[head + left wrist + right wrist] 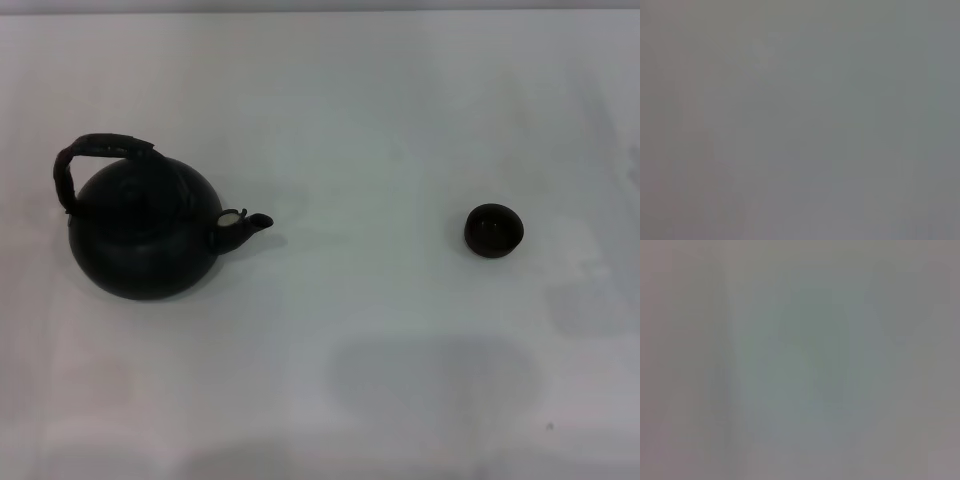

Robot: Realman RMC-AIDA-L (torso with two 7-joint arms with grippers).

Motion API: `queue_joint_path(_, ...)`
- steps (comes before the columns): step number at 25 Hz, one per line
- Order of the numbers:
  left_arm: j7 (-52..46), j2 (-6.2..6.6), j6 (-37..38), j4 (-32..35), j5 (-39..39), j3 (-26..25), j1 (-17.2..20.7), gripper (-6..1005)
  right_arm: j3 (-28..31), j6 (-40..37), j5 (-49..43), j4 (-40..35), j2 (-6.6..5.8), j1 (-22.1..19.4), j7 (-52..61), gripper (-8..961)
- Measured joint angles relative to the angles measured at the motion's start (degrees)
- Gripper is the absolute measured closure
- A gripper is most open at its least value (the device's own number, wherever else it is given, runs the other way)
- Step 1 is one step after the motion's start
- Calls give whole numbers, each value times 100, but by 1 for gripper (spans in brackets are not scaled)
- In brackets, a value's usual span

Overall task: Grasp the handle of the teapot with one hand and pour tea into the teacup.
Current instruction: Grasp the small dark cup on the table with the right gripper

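The large round black teapot (140,235) stands upright on the white table (360,120) at the left in the head view. Its short spout (250,224) points right, toward the teacup. Its thick ribbed black handle (95,152) arches over the top and leans to the left. The tiny dark teacup (493,229) stands upright at the right, far apart from the teapot. Neither gripper nor arm shows in the head view. Both wrist views show only a plain grey blur, with no fingers and no objects.
The white table fills the head view, and its far edge (320,10) runs along the top. A faint grey shadow (430,385) lies on the table at the front middle.
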Motion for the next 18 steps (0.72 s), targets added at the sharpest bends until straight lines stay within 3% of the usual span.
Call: queue_joint_path(18, 0, 1, 0, 1, 0, 0, -44, 123, -33, -13, 0, -25, 0, 56, 3, 86)
